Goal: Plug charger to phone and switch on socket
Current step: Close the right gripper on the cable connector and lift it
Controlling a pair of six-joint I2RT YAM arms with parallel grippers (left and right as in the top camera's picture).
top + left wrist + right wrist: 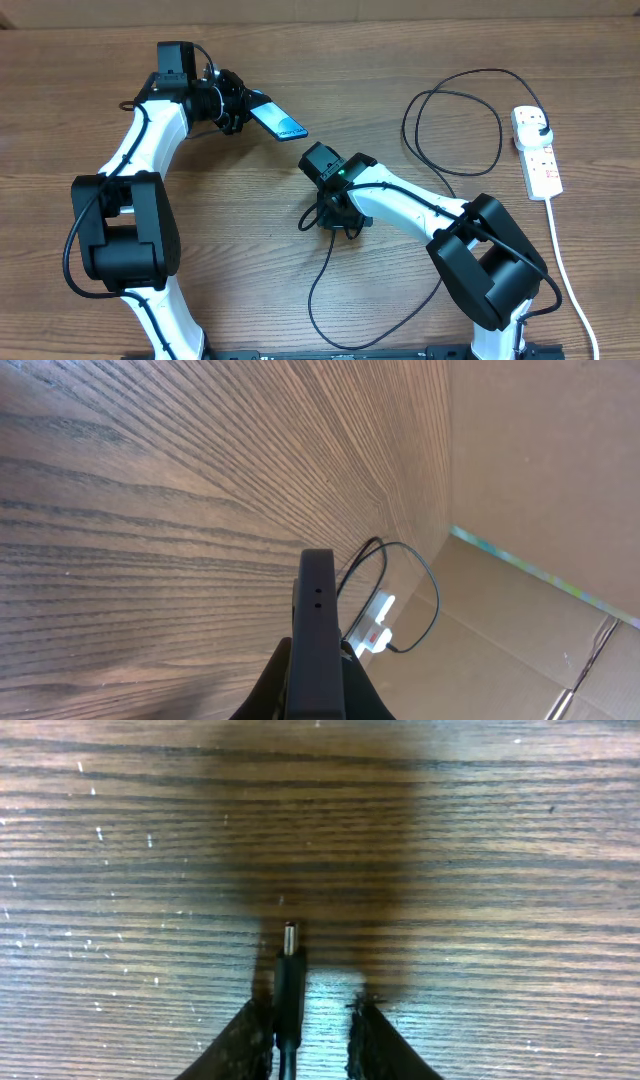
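Table [500, 820]: charger [288, 990] seemingly inside right pincer [310, 1020]

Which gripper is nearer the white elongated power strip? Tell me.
Right. The right gripper is mid-table, left of the white power strip; the left gripper is much farther left.

The left arm reaches to the far left, its hand [241, 107] clamped shut on the phone [279, 122]. The right arm bends in from the near right to the middle, wrist turned down, its hand [312, 1020] close over the worktop [250, 250], jaws narrowly parted.
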